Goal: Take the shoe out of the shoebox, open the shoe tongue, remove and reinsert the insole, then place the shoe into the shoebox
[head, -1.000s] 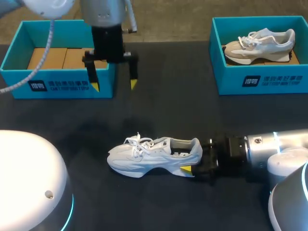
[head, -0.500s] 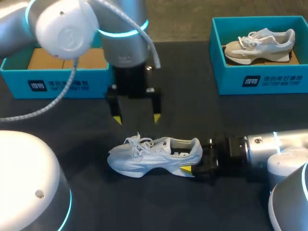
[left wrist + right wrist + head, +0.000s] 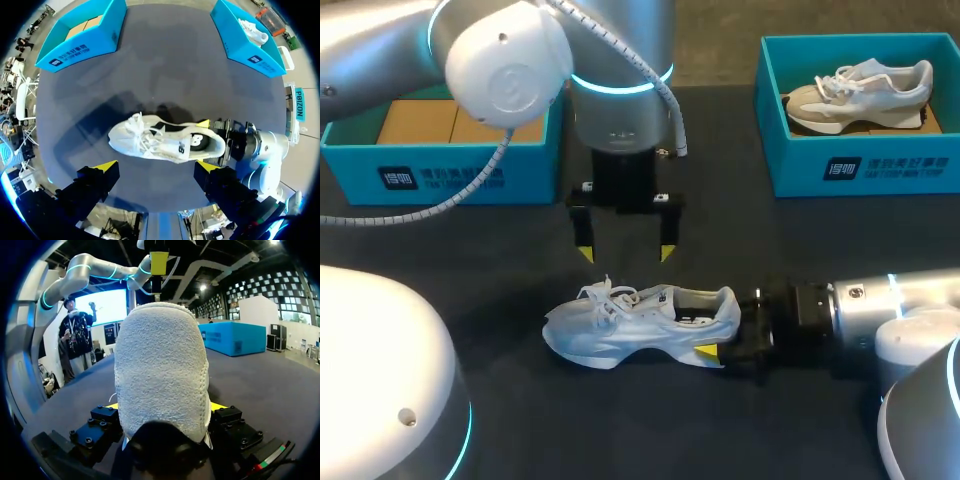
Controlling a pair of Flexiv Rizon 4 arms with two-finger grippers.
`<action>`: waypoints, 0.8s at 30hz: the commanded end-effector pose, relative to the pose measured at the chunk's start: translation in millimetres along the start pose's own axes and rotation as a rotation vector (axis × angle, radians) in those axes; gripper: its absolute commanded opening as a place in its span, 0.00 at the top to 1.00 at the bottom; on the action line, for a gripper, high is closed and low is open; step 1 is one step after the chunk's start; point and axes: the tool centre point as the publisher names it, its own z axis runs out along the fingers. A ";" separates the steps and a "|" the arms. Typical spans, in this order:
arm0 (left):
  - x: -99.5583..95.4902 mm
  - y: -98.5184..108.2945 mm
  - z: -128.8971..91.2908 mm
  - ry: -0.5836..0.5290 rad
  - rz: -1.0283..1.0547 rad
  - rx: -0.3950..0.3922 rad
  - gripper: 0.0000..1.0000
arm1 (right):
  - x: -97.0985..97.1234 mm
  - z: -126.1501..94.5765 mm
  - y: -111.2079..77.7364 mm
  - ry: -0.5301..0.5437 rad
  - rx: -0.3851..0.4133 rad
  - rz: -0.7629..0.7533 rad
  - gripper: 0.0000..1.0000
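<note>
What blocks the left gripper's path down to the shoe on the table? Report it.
Nothing visible does. The left gripper hangs open above the white shoe, with only open air between them. The right gripper grips the heel end only, clear of the laces and tongue.

Your station reads as a robotics lab bench. Grounds: your left arm (image 3: 510, 60) and right arm (image 3: 865, 310), both machine-grey with lit cyan rings, flank one black-covered table (image 3: 720, 240) carrying a teal left shoebox (image 3: 440, 178), a teal right shoebox (image 3: 880, 165) and a white shoe (image 3: 620, 320).
</note>
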 end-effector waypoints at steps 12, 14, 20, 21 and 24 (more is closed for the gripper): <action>43.7 4.7 45.1 -0.070 -0.011 -0.110 0.00 | -0.3 1.2 0.5 -0.001 0.004 0.001 1.00; 45.4 6.5 49.5 -0.101 -0.006 -0.118 0.00 | -0.3 1.2 0.5 -0.001 0.004 0.001 1.00; 46.8 7.3 63.5 -0.162 -0.021 -0.138 0.00 | -0.3 1.2 0.5 -0.001 0.004 0.001 1.00; 47.4 6.9 65.9 -0.169 -0.023 -0.143 0.00 | -0.3 1.2 0.5 -0.001 0.004 0.001 1.00; 48.8 5.0 73.2 -0.197 -0.033 -0.147 0.00 | -0.3 1.2 0.5 -0.001 0.004 0.001 1.00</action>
